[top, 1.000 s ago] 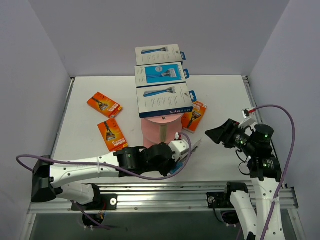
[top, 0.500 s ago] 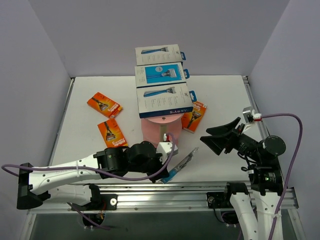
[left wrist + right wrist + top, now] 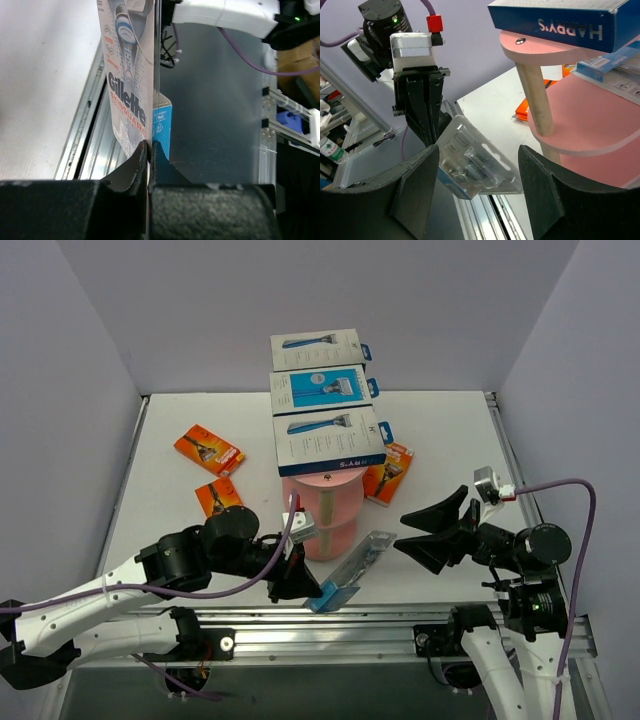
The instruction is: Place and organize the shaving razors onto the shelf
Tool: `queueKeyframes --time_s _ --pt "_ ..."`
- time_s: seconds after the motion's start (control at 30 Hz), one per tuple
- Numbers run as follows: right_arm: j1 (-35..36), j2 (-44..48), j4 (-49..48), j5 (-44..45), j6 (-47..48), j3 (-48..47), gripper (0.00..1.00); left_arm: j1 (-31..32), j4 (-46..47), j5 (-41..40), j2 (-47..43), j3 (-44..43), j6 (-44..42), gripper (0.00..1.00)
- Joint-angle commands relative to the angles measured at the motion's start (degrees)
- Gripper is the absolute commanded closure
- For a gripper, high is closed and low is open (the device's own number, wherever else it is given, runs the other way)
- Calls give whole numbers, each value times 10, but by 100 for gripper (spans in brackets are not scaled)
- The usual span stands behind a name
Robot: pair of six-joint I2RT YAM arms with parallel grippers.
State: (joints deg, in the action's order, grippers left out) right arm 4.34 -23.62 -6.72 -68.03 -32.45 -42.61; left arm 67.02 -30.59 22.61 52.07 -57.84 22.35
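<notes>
My left gripper point(image 3: 297, 583) point(image 3: 149, 147) is shut on the lower edge of a clear blister razor pack with a blue insert point(image 3: 352, 568) point(image 3: 131, 75), holding it above the near table edge. My right gripper point(image 3: 408, 530) point(image 3: 479, 150) stands open and faces that pack point(image 3: 475, 167) from the right, just short of it. The pink shelf point(image 3: 322, 512) point(image 3: 580, 115) carries three white-and-blue razor boxes point(image 3: 330, 440) in a row on its top tier. Three orange razor cards lie on the table: two at the left point(image 3: 209, 449) point(image 3: 220, 495) and one right of the shelf point(image 3: 388, 470).
The aluminium rail point(image 3: 330, 625) runs along the near edge under the held pack. White walls close in the table on three sides. A clear pack point(image 3: 605, 62) lies on the shelf's middle tier, under the blue box point(image 3: 555, 20).
My left arm has drawn back left and toward the near edge, carrying the clear pack away from the shelf's foot. My right gripper has risen and turned left to face the pack.
</notes>
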Motion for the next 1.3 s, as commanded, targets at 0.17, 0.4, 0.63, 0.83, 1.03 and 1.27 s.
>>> queueKeyframes --time_s 0.17,0.4,0.63,0.83,1.03,1.27 --pt "26 1 -37 -24 12 2 41 -20 87 153 -12 18 12 98" --pt "52 -3 -31 -34 15 -3 41 -20 84 177 -12 15 12 98" --pt "91 1 -56 -48 -19 13 43 -40 66 190 -17 5 4 98" --pt "125 7 -53 -51 -24 23 44 -59 68 212 -15 5 2 98" --pt "138 2 -36 -45 -5 19 45 -62 67 224 -12 -7 7 98" --pt "163 2 -30 -45 -2 19 46 -73 46 229 -7 -14 -10 98"
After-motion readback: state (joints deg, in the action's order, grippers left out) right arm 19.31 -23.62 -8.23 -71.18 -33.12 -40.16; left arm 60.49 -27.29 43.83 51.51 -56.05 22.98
